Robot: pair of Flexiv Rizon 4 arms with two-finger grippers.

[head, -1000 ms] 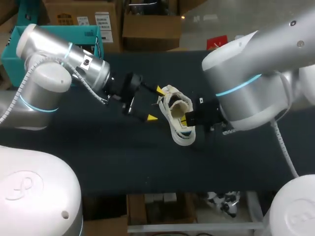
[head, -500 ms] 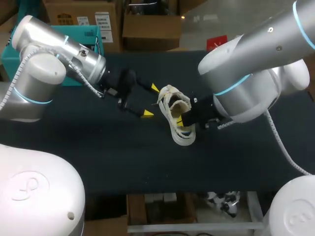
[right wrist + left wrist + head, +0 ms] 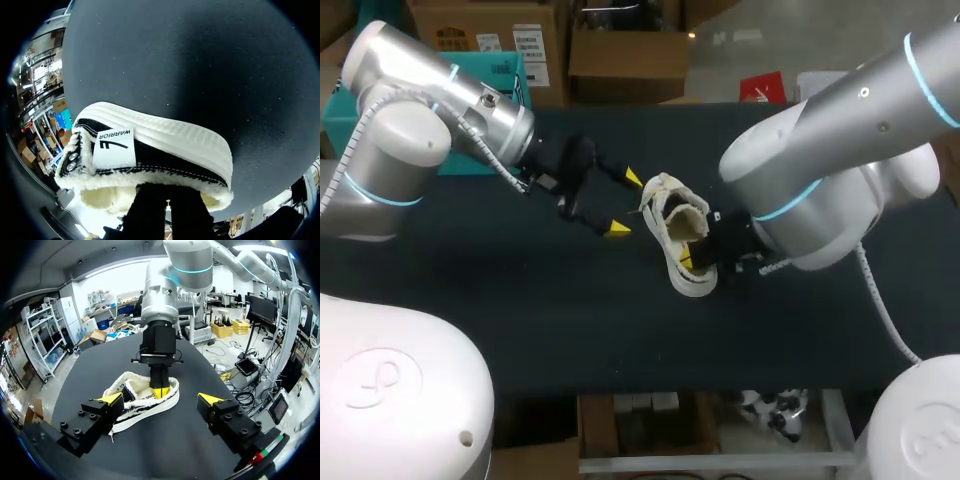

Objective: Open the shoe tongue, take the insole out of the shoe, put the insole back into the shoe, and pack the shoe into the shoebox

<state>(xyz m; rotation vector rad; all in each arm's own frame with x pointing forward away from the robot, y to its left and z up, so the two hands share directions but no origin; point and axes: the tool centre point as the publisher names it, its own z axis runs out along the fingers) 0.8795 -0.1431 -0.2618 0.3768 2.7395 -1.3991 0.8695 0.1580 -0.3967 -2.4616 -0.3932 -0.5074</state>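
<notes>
While the white fleece-lined shoe with black stripes (image 3: 682, 240) lies on the black bench (image 3: 520, 300) just ahead of the spread left jaws, right jaws sit at its collar; tips hidden, grip cannot be told.

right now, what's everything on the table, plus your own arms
shoe: one, cream-white with a black side stripe and fleecy lining, mid-table between the two grippers
teal box: one, teal, at the far left corner behind the left arm, possibly the shoebox
table: one, black
left gripper: one, black with yellow tips, open, beside the shoe and not touching it
right gripper: one, black, yellow tip showing, at the shoe's opening; its grip cannot be told
</notes>
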